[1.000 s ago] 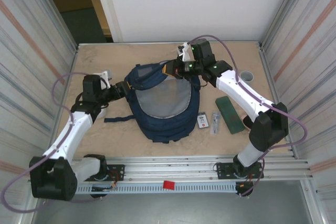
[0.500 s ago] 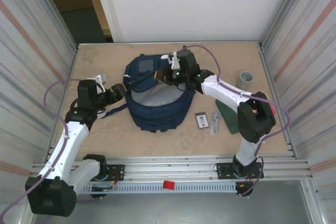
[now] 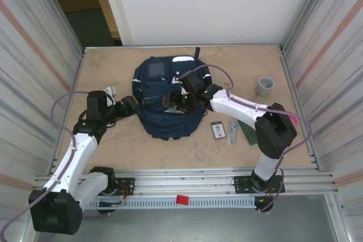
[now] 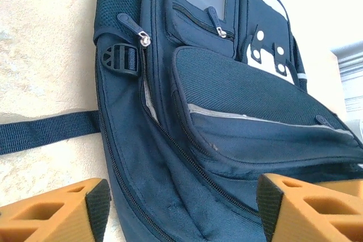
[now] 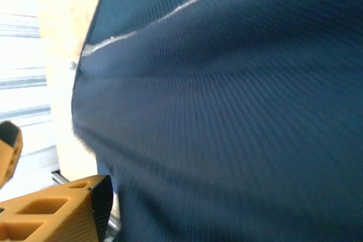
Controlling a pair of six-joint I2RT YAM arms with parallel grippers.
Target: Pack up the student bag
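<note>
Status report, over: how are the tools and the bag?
Left tool open, at student bag edge. Right tool open, over it. Strap loose near left tool.

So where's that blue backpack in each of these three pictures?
Top view: the backpack lies in the middle of the table.
Left wrist: backpack across centre and right, front side up.
Right wrist: backpack fabric, very close, across centre and right.
Shared landmark: its white patch, in the top and left-wrist views.

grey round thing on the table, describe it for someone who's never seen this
From the big navy backpack mid-table, look right toward the far right corner. The grey round thing stands there alone, an upright cylinder, unlike the flat green slab, card and clear tube lying nearer the front.
</note>
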